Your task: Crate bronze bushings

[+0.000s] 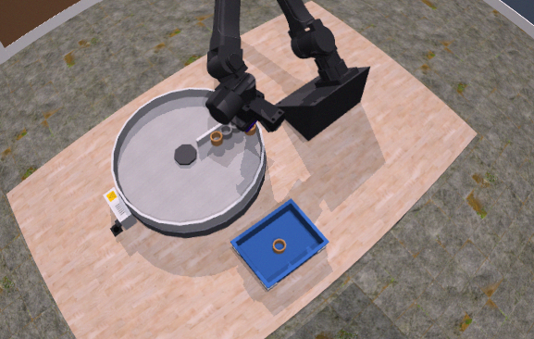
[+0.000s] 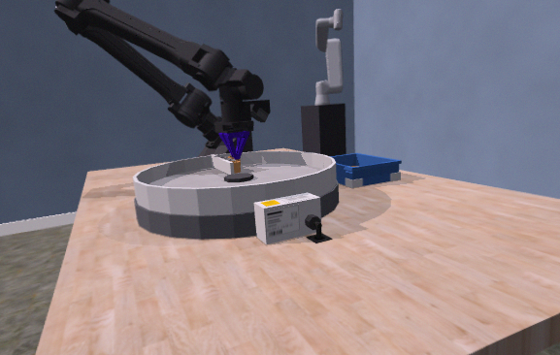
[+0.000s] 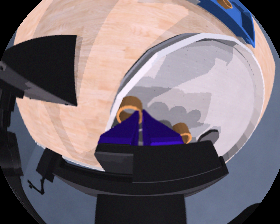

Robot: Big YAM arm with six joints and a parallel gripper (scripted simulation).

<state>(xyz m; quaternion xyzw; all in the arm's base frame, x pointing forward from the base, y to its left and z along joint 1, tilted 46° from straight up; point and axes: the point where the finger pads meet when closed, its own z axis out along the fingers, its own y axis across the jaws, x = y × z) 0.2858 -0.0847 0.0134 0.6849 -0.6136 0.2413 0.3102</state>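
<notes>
The grey turning table (image 1: 188,159) has a black hub (image 1: 184,154) at its middle. My gripper (image 1: 249,126) is low over the table's far right edge. Its blue fingers are pinched on the rim of a bronze bushing (image 1: 251,130), which still sits on the table surface. In the wrist view the fingertips meet at that ring's edge (image 3: 128,110). A second bronze bushing (image 1: 217,137) and a steel bushing (image 1: 227,131) lie just to the left, by a white bar (image 1: 208,134). The blue crate (image 1: 279,244) holds one bronze bushing (image 1: 279,242).
The arm's black base block (image 1: 324,104) stands right of the turning table. A white box with a yellow label (image 1: 117,208) sits at the table's near left rim. The raised rim rings the turning table. A white arm on a black pedestal (image 2: 325,78) stands far behind.
</notes>
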